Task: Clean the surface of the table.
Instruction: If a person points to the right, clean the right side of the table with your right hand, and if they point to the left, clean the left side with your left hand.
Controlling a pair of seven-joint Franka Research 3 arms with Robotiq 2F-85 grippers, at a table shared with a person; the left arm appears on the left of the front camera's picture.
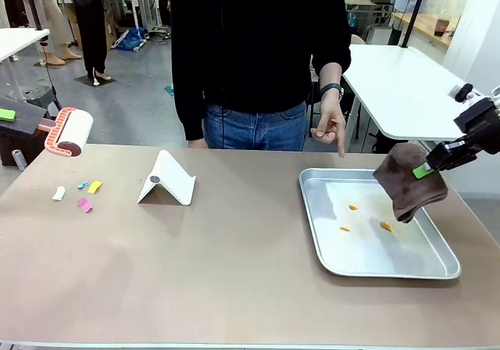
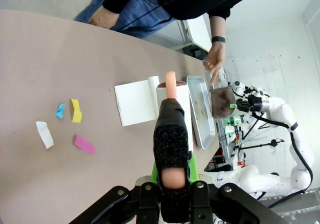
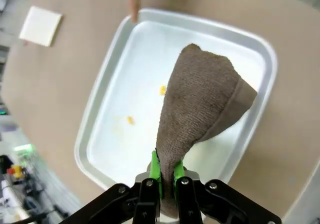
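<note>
Four paper scraps (image 1: 84,205) lay on the taupe table (image 1: 234,280); a white table (image 1: 406,84) stood beyond. The table spread below the right gripper (image 1: 428,167), clamped on a brown cloth (image 1: 408,184) over a metal tray (image 1: 309,219), and the left gripper (image 2: 172,189), clamped on a lint roller (image 1: 72,131) at its far-left corner.

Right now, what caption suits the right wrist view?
Right arm's fingers pinch a brown terry cloth over a shiny silver metal tray holding small orange crumbs.

The table (image 1: 234,287) bears a metal tray (image 1: 391,256) (right side), a white folded stand (image 1: 166,180) — and paper scraps (image 1: 84,204).
</note>
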